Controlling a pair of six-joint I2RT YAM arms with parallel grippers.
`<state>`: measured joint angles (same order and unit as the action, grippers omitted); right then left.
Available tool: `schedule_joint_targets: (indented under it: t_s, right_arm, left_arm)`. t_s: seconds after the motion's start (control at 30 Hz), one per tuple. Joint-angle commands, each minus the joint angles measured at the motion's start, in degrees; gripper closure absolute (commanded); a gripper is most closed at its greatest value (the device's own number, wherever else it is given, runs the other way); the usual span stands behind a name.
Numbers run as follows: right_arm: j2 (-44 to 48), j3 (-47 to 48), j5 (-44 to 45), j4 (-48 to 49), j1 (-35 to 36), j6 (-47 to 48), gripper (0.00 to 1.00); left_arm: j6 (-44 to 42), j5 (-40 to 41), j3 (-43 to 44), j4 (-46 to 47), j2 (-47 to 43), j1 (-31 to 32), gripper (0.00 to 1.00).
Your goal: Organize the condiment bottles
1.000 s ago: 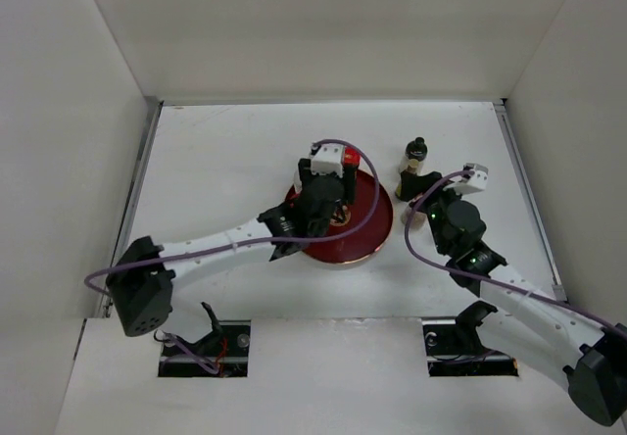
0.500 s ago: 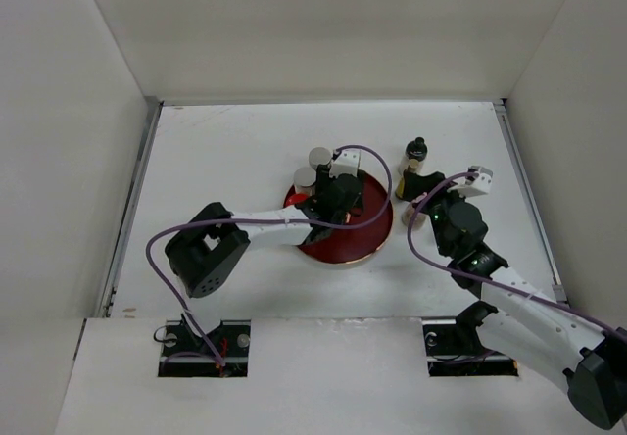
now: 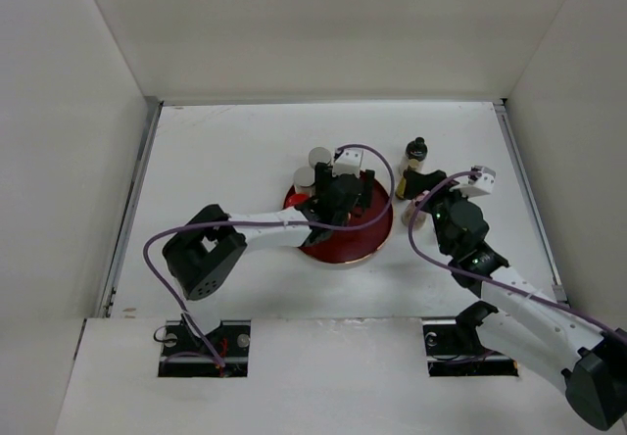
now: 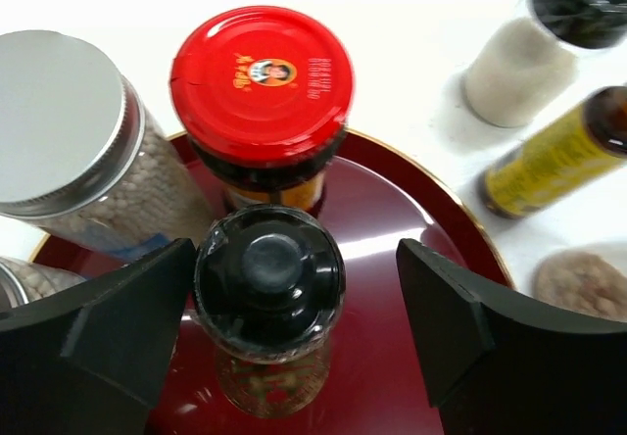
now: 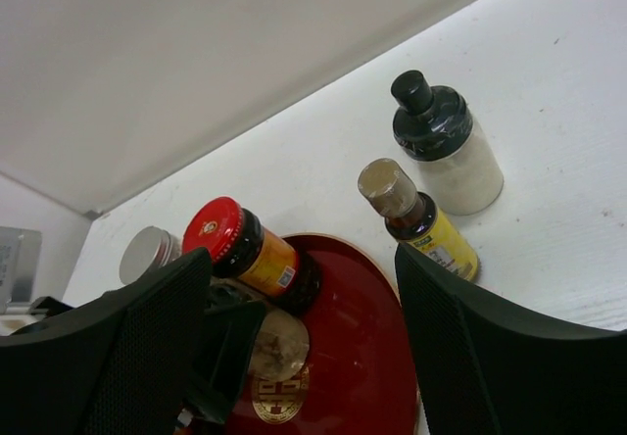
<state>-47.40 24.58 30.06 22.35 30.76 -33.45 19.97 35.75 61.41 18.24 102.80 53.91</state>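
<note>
A black-capped bottle (image 4: 269, 283) stands upright on the round dark red tray (image 4: 411, 210), between the open jaws of my left gripper (image 4: 294, 270). It sits close to the left finger, with a wide gap to the right one. Behind it on the tray are a red-capped jar (image 4: 261, 80) and a silver-capped jar (image 4: 61, 121). On the table right of the tray stand a black-capped bottle with white contents (image 5: 446, 146) and a yellow-labelled bottle (image 5: 416, 221). My right gripper (image 5: 306, 288) hovers open beside the tray (image 3: 367, 234), holding nothing.
A round tan cap (image 4: 583, 283) shows on the table just right of the tray. A second silver cap (image 3: 319, 157) stands at the tray's far left. White walls enclose the table on three sides. The left arm (image 3: 265, 224) folds across the near left.
My left gripper has opened and let go of the black-capped bottle on the tray. The left arm's elbow swung right and forward. The right jaws widened a little.
</note>
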Motion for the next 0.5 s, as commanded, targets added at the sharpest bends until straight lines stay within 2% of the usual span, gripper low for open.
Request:
schedule_joint_targets:
  t_s: [0.0, 0.03, 0.13, 0.2, 0.33, 0.47]
  right_arm:
    - [-0.24, -0.06, 0.79, 1.38, -0.84, -0.91, 0.25]
    - [-0.15, 0.03, 0.44, 1.38, -1.10, -0.91, 0.30]
    - [-0.06, 0.29, -0.27, 0.77, -2.06, -0.65, 0.55]
    - [-0.59, 0.99, -1.14, -0.46, -2.94, -0.65, 0.63]
    - [-2.87, 2.84, -3.78, -2.13, -4.53, -0.39, 0.65]
    - [-4.63, 4.86, -4.22, -4.15, -5.49, -0.04, 0.60]
  left_arm:
    - [0.69, -2.43, -0.76, 5.05, -7.69, 1.85, 0.14]
    - [0.60, -2.96, -1.28, 5.49, -9.27, 2.38, 0.14]
    - [0.60, -4.80, -3.65, 8.55, -14.63, 3.35, 0.15]
    - [0.69, -7.61, -5.59, 10.84, -18.06, 3.44, 0.15]
    - [0.95, -12.01, -9.46, 13.31, -24.48, 3.35, 0.17]
    - [0.95, -10.88, -13.84, 12.52, -31.50, 2.56, 0.27]
